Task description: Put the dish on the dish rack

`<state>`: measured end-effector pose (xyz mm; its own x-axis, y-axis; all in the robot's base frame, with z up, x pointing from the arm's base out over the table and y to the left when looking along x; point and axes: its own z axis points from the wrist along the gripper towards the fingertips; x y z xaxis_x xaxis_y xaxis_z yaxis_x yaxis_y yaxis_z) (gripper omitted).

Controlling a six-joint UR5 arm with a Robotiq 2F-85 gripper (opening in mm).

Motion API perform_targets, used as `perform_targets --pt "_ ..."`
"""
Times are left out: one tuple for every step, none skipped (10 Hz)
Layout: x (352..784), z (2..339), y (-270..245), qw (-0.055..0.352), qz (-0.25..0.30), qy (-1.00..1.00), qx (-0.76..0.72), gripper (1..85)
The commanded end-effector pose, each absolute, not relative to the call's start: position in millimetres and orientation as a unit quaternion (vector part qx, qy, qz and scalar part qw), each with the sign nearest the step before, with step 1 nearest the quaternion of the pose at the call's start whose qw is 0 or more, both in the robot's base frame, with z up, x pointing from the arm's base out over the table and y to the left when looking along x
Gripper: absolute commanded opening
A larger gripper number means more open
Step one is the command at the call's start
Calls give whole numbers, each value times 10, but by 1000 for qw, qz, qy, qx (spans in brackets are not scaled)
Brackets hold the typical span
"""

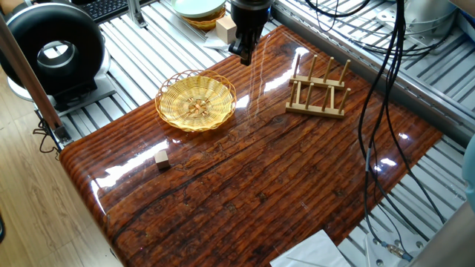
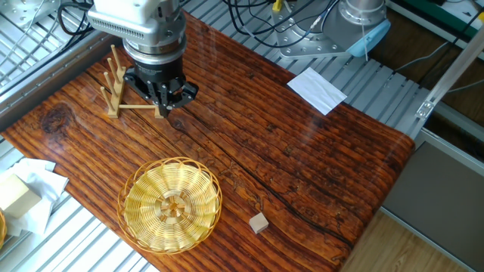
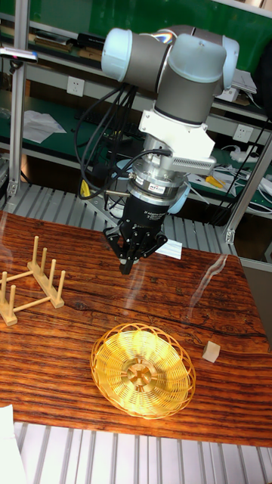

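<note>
Dish lay untouched near the counter edge, apart from the dish rack; claw, pressed together and empty, hovered between. Its openwork rim risked slipping from a shallow pinch.

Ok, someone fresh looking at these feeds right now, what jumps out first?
Probably the golden wicker dish lying on the glossy striped wood table. Then the gripper hanging above the table, fingers closed and empty, between the dish and the small wooden dish rack.
</note>
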<state>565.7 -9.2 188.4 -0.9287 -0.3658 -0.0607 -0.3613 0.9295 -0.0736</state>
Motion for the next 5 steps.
perform_targets --pt "5662 1891 -73 39 -26 981 -188 10" --pt "5663 1888 -66 39 -24 981 -188 10" --pt "5659 1886 -66 38 -24 981 -188 10" --pt "5655 1885 -62 37 -23 981 -188 10" --pt "5651 1884 -58 37 -23 981 -188 10"
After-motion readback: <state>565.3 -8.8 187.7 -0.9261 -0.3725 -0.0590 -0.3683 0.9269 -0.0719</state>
